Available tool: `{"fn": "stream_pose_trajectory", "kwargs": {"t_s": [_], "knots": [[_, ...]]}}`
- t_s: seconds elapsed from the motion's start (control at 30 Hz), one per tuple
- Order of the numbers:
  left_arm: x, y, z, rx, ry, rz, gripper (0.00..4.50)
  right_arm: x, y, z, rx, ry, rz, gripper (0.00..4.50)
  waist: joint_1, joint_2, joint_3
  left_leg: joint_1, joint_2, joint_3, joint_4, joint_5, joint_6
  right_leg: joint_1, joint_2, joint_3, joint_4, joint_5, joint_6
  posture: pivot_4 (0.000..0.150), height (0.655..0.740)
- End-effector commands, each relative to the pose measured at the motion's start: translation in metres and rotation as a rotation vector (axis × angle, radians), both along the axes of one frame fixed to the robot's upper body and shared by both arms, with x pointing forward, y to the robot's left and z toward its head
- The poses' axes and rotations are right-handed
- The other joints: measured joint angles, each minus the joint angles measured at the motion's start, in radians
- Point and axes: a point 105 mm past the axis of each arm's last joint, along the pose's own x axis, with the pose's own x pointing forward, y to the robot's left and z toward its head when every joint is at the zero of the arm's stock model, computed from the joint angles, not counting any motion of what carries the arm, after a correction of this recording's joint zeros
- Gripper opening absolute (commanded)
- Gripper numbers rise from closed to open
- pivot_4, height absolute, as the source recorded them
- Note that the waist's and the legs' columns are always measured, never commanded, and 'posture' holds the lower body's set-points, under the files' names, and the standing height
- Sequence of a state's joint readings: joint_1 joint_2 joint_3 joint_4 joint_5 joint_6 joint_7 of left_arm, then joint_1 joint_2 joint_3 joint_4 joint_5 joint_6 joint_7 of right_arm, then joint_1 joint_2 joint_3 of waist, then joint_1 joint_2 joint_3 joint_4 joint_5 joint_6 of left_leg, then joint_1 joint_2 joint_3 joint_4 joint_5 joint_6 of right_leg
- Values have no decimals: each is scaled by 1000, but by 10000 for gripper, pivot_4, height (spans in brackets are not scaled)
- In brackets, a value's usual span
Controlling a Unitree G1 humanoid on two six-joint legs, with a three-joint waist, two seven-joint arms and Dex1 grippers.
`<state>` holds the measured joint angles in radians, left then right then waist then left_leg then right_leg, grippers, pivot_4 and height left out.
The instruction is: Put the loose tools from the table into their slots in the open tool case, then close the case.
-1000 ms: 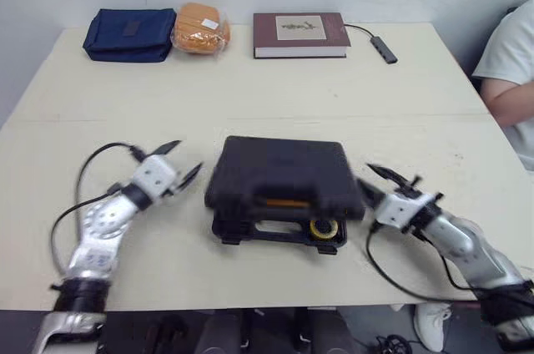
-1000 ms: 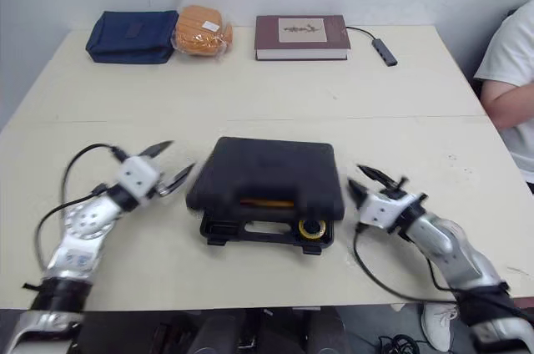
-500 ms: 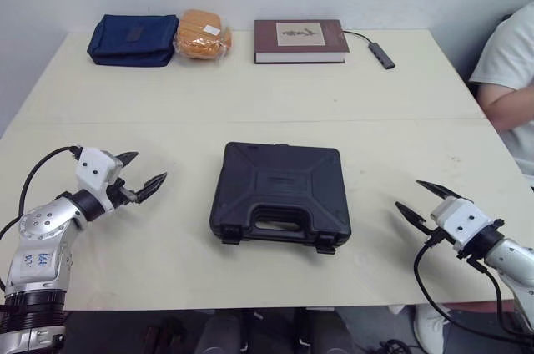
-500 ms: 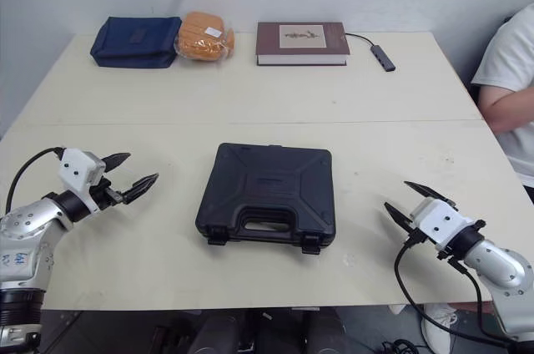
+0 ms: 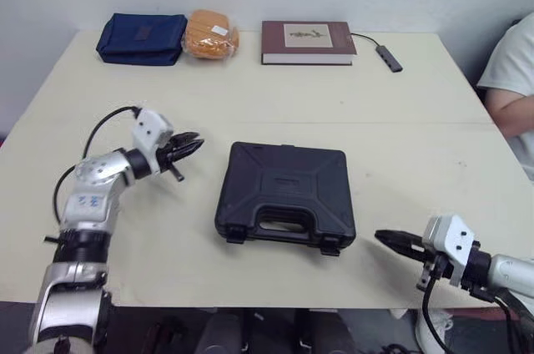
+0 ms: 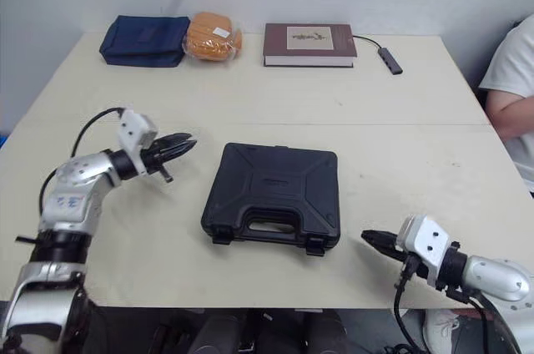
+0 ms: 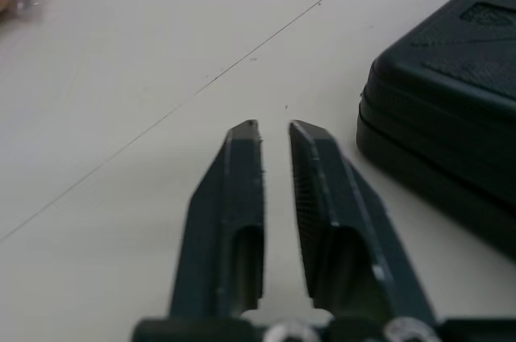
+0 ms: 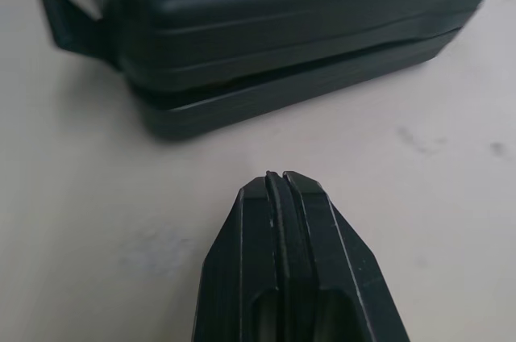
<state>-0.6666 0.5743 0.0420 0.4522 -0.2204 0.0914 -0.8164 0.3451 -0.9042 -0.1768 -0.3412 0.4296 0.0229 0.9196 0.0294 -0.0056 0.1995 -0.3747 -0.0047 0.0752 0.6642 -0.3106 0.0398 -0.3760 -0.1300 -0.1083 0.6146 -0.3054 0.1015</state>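
The black tool case [image 5: 284, 195] lies flat on the middle of the table with its lid down and its handle toward the front edge. My left gripper [image 5: 190, 144] hovers a short way to the left of the case, nearly shut with nothing between its fingers [image 7: 242, 197]; the case's edge [image 7: 451, 116] shows beside it in the left wrist view. My right gripper [image 5: 380, 237] is near the front edge, to the right of the case's front corner [image 8: 282, 11]. It is shut and empty, pointing at the case.
Along the far edge lie a navy pouch [image 5: 142, 37], an orange wrapped bundle [image 5: 210, 34], a maroon book [image 5: 307, 41] and a small grey adapter on a cable [image 5: 389, 57]. A person's sleeve [image 5: 511, 70] shows at the right edge.
The case lid, ajar a second ago, now lies down. Both grippers drew away from the case and have shut or nearly shut; the left has swung back toward it, the right moved toward the front edge.
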Motion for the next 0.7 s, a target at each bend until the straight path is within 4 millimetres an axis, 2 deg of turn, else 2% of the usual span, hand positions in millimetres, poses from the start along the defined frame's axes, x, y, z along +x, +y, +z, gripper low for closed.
{"fn": "stream_pose_trajectory", "kwargs": {"t_s": [0.03, 0.17, 0.3, 0.5, 0.7], "knots": [[12, -21, 14, 80, -61, -92, 188, -20, 15, -9, -62, 72, 131, 0, 0, -1, 0, 0, 0, 1, 0, 0, 0, 0, 0, -1, 0, 0, 0, 1500, 7400], [38, -28, 2, 108, 48, -47, 188, -18, 23, -14, -38, 96, 133, 0, -5, -2, 1, 1, 0, 3, 0, 0, 0, -1, 1, -5, -1, 0, 0, 1500, 7400], [50, -39, -9, 106, 122, -25, 188, -13, 26, -20, -35, 93, 123, 0, -4, -4, 1, 1, 0, 4, 0, 0, 1, -1, 1, -5, -1, 0, 1, 1500, 7400], [49, -57, -16, 121, 128, -82, 188, -6, 30, -23, -42, 76, 124, 0, -3, -9, 4, -1, 0, 4, 2, 1, 2, -1, 1, -6, 2, 1, 2, 1500, 7400], [38, -71, -20, 66, 154, -210, 188, 4, 43, -28, -14, 42, 101, 0, -1, -9, 4, -2, 0, 3, 2, 1, 2, -1, 0, -7, 1, 1, 3, 1500, 7400]]}}
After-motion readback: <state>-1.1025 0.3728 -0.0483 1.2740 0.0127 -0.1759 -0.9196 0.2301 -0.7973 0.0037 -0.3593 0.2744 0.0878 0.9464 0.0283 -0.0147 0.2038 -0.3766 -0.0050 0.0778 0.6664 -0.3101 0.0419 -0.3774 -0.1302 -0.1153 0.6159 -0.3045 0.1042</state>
